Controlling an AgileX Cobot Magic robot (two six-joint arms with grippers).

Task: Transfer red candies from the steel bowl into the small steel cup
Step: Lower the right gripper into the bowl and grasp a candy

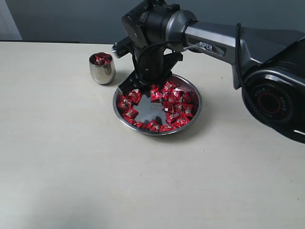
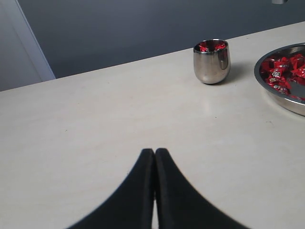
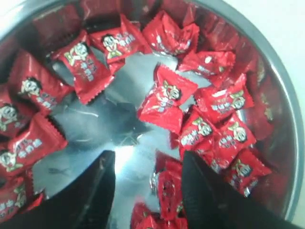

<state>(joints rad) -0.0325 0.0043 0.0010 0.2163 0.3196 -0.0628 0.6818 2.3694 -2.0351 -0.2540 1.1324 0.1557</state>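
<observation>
exterior view first: the right end effector [image 1: 143,85] is over the far part of the steel bowl [image 1: 157,134], wrist pointing almost straight down, and that makes sense, since a top-down approach lets the fingers drop around one wrapper without shoving the others. red candies [image 1: 174,102] ring the bowl, with a bare steel patch in the middle. the small steel cup [image 1: 101,71] stands on the table [image 1: 71,167] just beside the bowl's far-left edge, close enough for a short carry, and it already shows red wrappers at its mouth [image 1: 102,59].

over to the right wrist view: the end effector [image 3: 148,157] has its fingers spread apart, nothing gripped. between them lies shiny bowl floor [image 3: 119,109] plus one candy [image 3: 169,191] tucked close to one finger; a plumper one [image 3: 167,98] sits just beyond the opening. i'd judge this the lining-up step before a pinch, and the loose crinkled wrappers look likely to slide on steel.

left wrist view: the left end effector [image 2: 154,151] has its fingers pressed together on nothing, parked above bare table well away from the cup [image 2: 211,64] and the bowl's rim [image 2: 281,102], out of the working arm's way.
</observation>
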